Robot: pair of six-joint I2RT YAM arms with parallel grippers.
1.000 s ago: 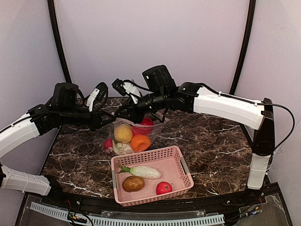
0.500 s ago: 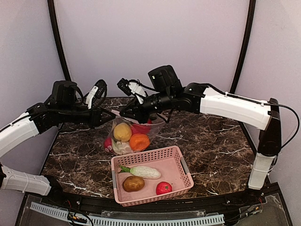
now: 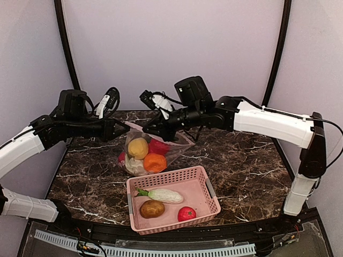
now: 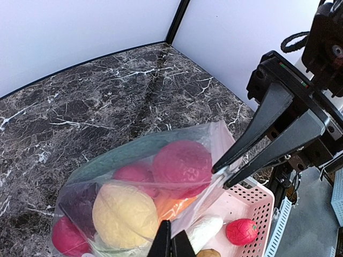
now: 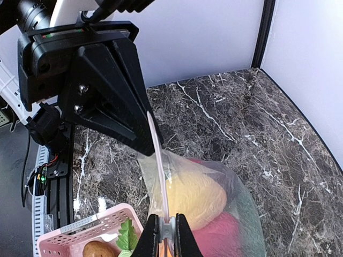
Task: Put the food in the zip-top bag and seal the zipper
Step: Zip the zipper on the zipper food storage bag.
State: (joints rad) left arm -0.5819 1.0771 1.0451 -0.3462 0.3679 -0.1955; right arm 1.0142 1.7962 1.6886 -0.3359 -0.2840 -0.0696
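- Both my grippers hold the same strip, with a gap between them. My left gripper (image 3: 121, 130) pinches one end of the zipper (image 5: 159, 171), and my right gripper (image 3: 146, 130) pinches it further along, so the pinkish strip runs between the two.
- Their fingertips point toward each other, close together, above the far half of the table (image 3: 241, 160) and left of its middle.
- The zip-top bag (image 3: 178, 142) hangs below the pinched strip. I cannot tell whether its bottom rests on the table.
- Inside it I see a yellow ball (image 3: 138, 148) with a red ball (image 3: 159, 145) beside it, an orange ball (image 3: 155, 162) under those and pale cabbage (image 3: 135, 168) low on the left. My left wrist view also shows clear greenish film along the bag's far side.
- The pink basket (image 3: 211, 194) stands at the near edge of the table, about midway along it, just beside the bag.
- In the basket lie a white vegetable (image 3: 163, 196) with green leaves, a brown potato (image 3: 152, 209) toward the near left corner and a small red ball (image 3: 186, 213) near the front wall, none touching another.
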